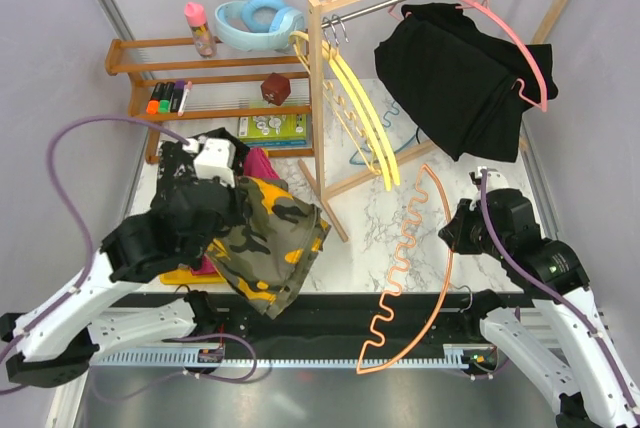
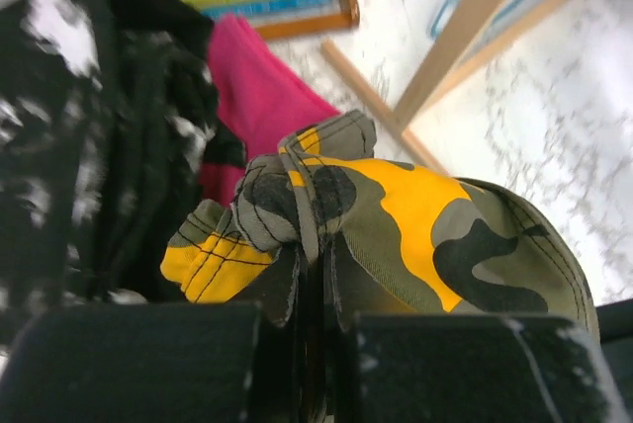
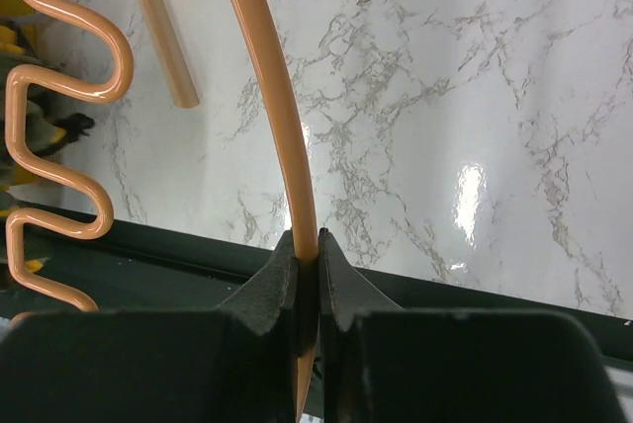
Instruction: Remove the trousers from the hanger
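Observation:
My left gripper is shut on the olive-and-yellow camouflage trousers, which hang from it above the table's front left; the left wrist view shows the cloth pinched between the jaws. Magenta trousers and black white-speckled trousers lie beside them, and also show in the left wrist view. My right gripper is shut on a bare orange wavy hanger, held over the front edge. Plain black trousers hang on a pink hanger on the rail.
A wooden clothes rack stands mid-table with several yellow hangers on its rail. A wooden shelf at the back left holds a bottle, markers, a brown cube and a green box. A light blue ring sits on top.

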`<action>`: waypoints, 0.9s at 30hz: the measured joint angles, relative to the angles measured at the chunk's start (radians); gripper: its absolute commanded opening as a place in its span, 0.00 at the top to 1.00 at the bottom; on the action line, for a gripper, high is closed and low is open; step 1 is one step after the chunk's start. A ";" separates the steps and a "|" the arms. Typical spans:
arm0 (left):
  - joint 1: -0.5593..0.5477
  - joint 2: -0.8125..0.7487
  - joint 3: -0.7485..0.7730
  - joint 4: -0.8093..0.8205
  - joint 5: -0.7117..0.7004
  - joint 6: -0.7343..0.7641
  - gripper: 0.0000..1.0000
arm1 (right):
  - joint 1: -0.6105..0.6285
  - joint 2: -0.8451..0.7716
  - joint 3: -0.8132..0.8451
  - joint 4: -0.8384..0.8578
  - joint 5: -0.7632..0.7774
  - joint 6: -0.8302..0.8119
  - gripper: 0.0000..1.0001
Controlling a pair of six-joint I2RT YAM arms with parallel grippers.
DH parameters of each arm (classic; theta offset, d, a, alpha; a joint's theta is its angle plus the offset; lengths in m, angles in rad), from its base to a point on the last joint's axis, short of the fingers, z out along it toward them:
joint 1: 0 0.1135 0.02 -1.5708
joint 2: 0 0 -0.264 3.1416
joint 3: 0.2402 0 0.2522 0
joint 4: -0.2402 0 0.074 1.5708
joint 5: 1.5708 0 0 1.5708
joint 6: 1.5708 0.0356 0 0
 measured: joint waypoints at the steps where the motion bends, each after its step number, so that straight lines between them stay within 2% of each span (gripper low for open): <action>1: 0.018 0.002 0.030 0.000 0.006 0.019 0.98 | 0.000 0.000 0.001 0.000 -0.002 -0.001 1.00; 7: 0.121 0.182 0.346 0.045 -0.019 0.228 0.98 | 0.000 0.000 0.022 -0.004 -0.010 -0.007 1.00; 11: 0.270 0.249 0.389 0.100 0.013 0.321 0.98 | 0.000 -0.003 0.052 -0.009 -0.012 -0.008 1.00; 15: 0.386 0.264 0.429 0.098 0.105 0.344 0.98 | 0.000 -0.006 0.065 -0.019 -0.012 -0.018 1.00; 20: 0.410 0.272 0.496 0.094 0.204 0.341 0.98 | 0.000 -0.004 0.076 -0.026 -0.012 -0.023 1.00; 27: 0.412 0.350 0.605 0.086 0.097 0.380 0.98 | 0.000 0.000 0.099 -0.026 -0.018 -0.024 1.00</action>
